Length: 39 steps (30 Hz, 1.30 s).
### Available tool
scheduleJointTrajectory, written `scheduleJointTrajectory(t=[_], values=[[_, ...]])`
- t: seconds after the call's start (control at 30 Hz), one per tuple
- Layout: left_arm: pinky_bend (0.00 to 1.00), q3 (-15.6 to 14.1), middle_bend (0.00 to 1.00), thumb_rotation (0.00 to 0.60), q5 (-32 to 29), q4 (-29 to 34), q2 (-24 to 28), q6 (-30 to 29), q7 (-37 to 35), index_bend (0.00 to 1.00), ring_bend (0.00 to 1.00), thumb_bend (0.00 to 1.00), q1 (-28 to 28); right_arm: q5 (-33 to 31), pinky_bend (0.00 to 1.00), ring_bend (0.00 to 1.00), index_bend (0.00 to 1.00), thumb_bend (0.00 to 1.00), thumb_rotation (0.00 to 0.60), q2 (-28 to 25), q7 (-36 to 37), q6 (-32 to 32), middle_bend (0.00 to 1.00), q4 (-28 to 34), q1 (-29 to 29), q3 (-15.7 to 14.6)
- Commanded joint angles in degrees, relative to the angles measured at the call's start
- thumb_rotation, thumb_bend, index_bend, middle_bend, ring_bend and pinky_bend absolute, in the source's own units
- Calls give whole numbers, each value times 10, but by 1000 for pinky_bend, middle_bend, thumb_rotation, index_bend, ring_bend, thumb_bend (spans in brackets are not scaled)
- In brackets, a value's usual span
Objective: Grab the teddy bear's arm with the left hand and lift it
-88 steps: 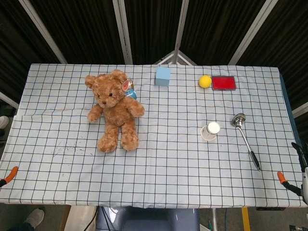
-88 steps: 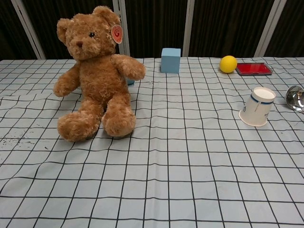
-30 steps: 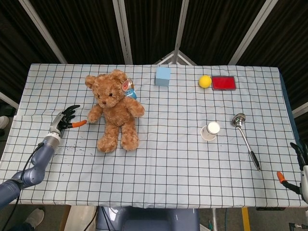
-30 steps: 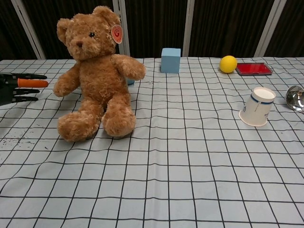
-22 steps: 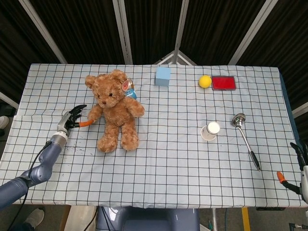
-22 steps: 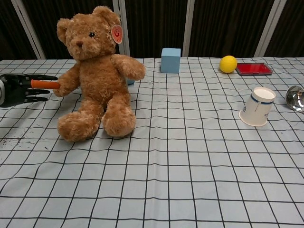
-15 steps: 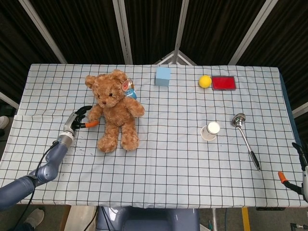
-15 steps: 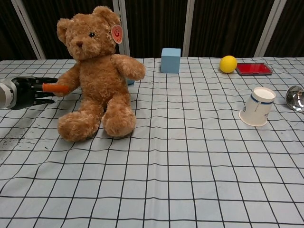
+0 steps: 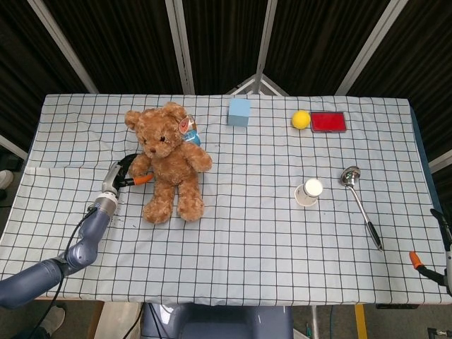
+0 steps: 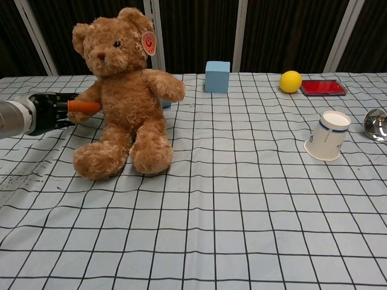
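Nearest the camera there's just the surface (image 9: 233, 254), covered in a pale cloth with a black grid that's a bit rumpled along the left side. At the near right edge, only a sliver of the right hand (image 9: 443, 247) shows, black with an orange tip, so I can't tell how its fingers are set.

Moving back, the left hand (image 9: 121, 175) comes in low from the near left on a smooth grey arm. Its dark fingers and orange thumb are wrapped around the end of the arm (image 10: 91, 104) of the fluffy brown plush teddy bear (image 9: 169, 162). The bear sits upright on the left half of the surface, legs stretched toward the near edge, a round red tag on one ear.

Over on the right, a white paper cup (image 9: 308, 191) stands upside down, and just right of it is a shiny metal ladle (image 9: 359, 203) with a dark handle end.

Along the far side: a matte light blue cube (image 9: 239, 111), then a smooth yellow ball (image 9: 301, 119) right beside a flat red rectangular tray (image 9: 328, 121).
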State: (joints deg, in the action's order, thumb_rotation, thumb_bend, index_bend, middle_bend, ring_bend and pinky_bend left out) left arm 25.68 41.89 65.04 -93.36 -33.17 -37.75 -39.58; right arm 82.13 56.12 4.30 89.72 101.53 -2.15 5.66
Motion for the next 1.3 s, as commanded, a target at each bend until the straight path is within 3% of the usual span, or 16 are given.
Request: scheduleJointTrajectory(t=[0.03,0.5,1.0,1.3], values=[[0,1,241,600,-6,2,-1,-3,7,281,0,269,2,2,0,65,124,250,600,0,0,2,22,1,-1,0],[0,20,460,600,-43,-4,-26,-36,45,503,16,516,-7,2,0,65,124,250,600,0,-1,-3,22,1,1,-2],[0,39,463,600,-122,47,-4,-75,108,495,23,527,-4,5,0,65,123,250,600,0,-2,-2,22,4,0,-3],[0,47,448,600,-120,68,0,-85,126,481,23,524,-8,3,0,65,123,250,600,1,-6,-4,22,4,2,-3]])
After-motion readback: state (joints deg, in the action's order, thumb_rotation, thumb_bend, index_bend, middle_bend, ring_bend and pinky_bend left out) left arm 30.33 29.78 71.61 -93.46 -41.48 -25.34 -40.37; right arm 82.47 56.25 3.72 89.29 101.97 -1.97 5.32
